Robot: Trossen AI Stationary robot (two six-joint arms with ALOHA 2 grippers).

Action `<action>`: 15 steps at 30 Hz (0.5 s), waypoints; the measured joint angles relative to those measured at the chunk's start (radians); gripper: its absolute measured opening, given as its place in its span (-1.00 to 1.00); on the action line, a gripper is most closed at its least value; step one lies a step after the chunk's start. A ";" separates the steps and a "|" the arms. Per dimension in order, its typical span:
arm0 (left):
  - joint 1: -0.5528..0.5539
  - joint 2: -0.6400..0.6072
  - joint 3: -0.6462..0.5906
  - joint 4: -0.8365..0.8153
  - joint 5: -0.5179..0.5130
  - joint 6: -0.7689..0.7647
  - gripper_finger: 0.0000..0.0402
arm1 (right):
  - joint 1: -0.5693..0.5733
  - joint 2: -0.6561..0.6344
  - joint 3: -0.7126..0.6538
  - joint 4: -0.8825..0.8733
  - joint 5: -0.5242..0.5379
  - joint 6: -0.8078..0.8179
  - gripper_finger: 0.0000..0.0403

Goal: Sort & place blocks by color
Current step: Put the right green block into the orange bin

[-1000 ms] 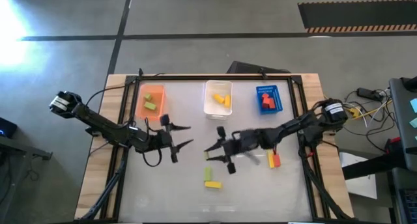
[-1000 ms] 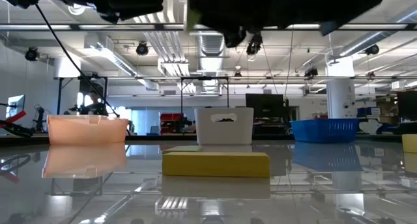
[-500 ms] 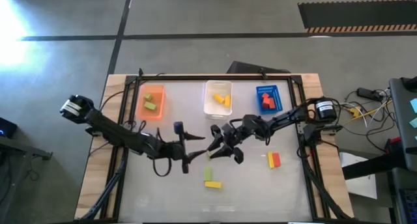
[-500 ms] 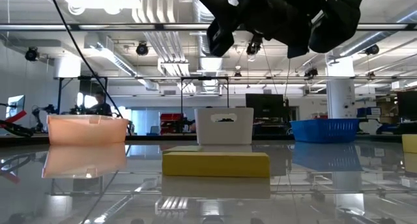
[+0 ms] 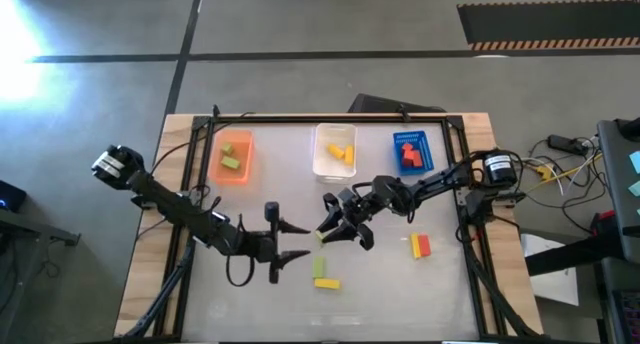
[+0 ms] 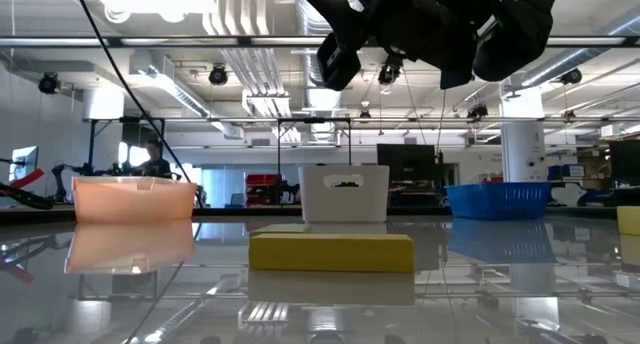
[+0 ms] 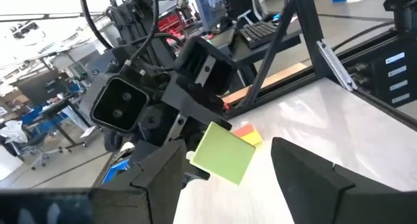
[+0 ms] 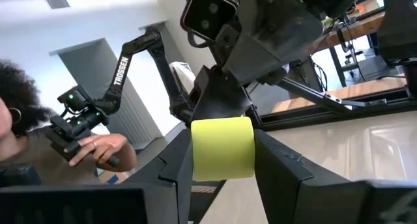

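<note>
A light green block (image 8: 221,148) hangs above the middle of the table, with my right gripper (image 5: 326,230) shut on it. My left gripper (image 5: 300,241) stands open just left of it, fingers level and pointing at the block (image 7: 223,152) without touching it. Another green block (image 5: 320,268) and a yellow block (image 5: 327,283) lie flat on the table nearer the front edge. A yellow block (image 5: 415,246) and a red block (image 5: 424,246) lie to the right. My right gripper pinches the light green block by two opposite faces (image 8: 198,152) between its two fingers. The fingers come about level from the table's right side. The block is lifted clear of the table.
Along the far edge stand an orange bin (image 5: 233,156) with two green blocks in it, a white bin (image 5: 335,150) with yellow blocks, and a blue bin (image 5: 411,152) with red blocks. In the right wrist view a person's hand (image 8: 98,149) shows beyond the table.
My left gripper has gone toward the table's near edge and right, closer to the held block, staying open. My right gripper has risen a little and rolled about its wrist, keeping the green block lifted clear.
</note>
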 joint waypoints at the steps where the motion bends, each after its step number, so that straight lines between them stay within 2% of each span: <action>1: 0.000 0.005 0.000 0.004 -0.001 0.000 0.05 | 0.000 0.000 0.000 0.000 0.000 0.000 -0.43; 5: 0.000 0.036 0.012 -0.001 -0.062 -0.014 0.14 | 0.000 0.000 0.000 0.000 0.012 0.003 -0.43; 9: -0.023 0.076 0.091 -0.035 -0.121 -0.046 0.33 | 0.000 0.000 0.000 -0.002 0.026 0.004 -0.43; 12: -0.042 0.119 0.173 -0.153 -0.170 0.017 0.44 | 0.000 0.000 0.000 -0.004 0.027 -0.015 -0.43; 15: -0.048 0.168 0.246 -0.299 -0.273 0.078 0.46 | 0.000 0.008 0.002 0.003 0.028 -0.032 -0.43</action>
